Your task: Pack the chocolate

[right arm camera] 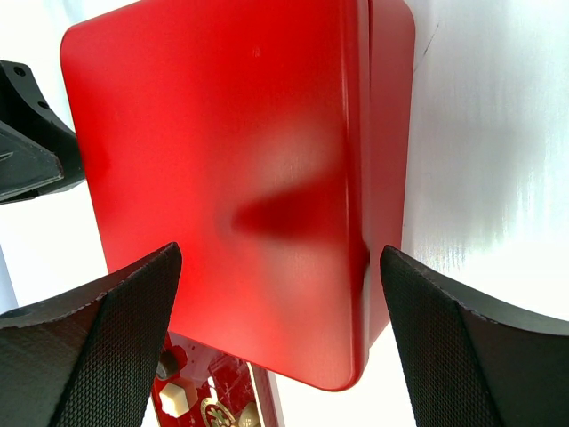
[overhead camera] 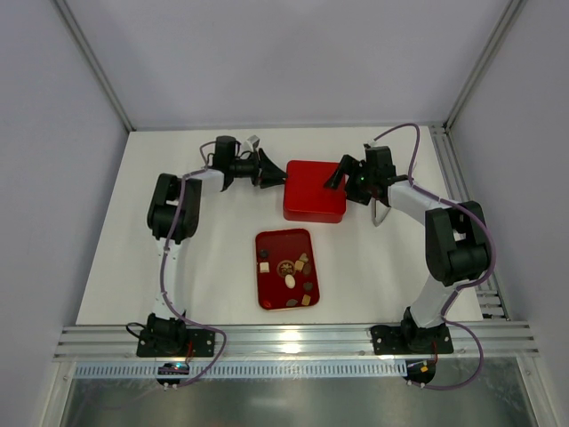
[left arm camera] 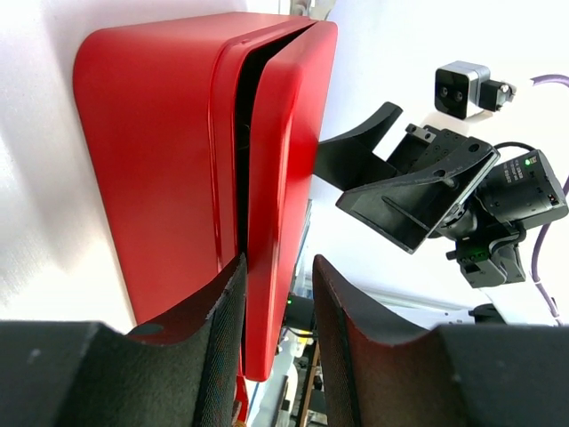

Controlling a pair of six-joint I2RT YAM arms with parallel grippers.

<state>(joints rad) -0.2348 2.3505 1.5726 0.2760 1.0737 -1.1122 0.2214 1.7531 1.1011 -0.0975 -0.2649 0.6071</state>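
Observation:
The chocolate (overhead camera: 291,281) is several small dark, tan and cream pieces lying on a flat red tray (overhead camera: 267,298). A cream piece (right arm camera: 175,398) also shows in the right wrist view. A closed square red box (overhead camera: 315,200) stands behind the tray. Its lid (left arm camera: 284,133) is lifted slightly at one side. My left gripper (overhead camera: 274,169) (left arm camera: 278,267) is at the box's left edge, open, with the lid's rim between its fingers and a gap on one side. My right gripper (overhead camera: 340,173) (right arm camera: 280,253) is wide open at the middle of the box's right edge.
The right gripper (left arm camera: 400,196) and its camera show beyond the box in the left wrist view. White walls and aluminium posts enclose the table. A rail (overhead camera: 293,338) runs along the near edge by the arm bases.

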